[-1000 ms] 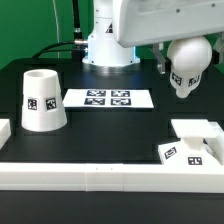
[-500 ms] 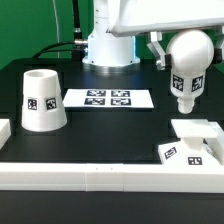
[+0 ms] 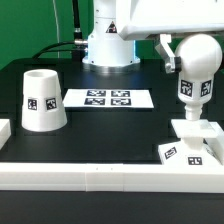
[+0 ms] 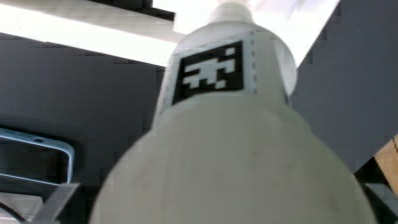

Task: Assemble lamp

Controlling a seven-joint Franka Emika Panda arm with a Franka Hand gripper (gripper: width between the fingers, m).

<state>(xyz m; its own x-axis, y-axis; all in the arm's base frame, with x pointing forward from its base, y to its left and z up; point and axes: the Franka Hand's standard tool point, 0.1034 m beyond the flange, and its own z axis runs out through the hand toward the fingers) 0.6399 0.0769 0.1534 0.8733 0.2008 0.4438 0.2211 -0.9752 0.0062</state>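
Note:
My gripper (image 3: 196, 48) is shut on the white bulb (image 3: 192, 80), gripping its round head. The bulb hangs nearly upright, its tagged stem pointing down, with the tip just above the raised middle of the flat square base (image 3: 200, 142) at the exterior view's right. I cannot tell whether the tip touches the base. The cone shade (image 3: 43, 100) stands apart at the exterior view's left. In the wrist view the bulb (image 4: 222, 110) fills the picture, and a finger (image 4: 39, 165) shows on each side of it.
The marker board (image 3: 107, 99) lies in front of the arm's white pedestal (image 3: 108, 45). A long white border rail (image 3: 90, 176) runs along the front, and a short rail piece (image 3: 3, 130) sits at the exterior view's left edge.
The bulb has swung from tilted to nearly upright. It has moved a little to the exterior view's right, to just over the base.

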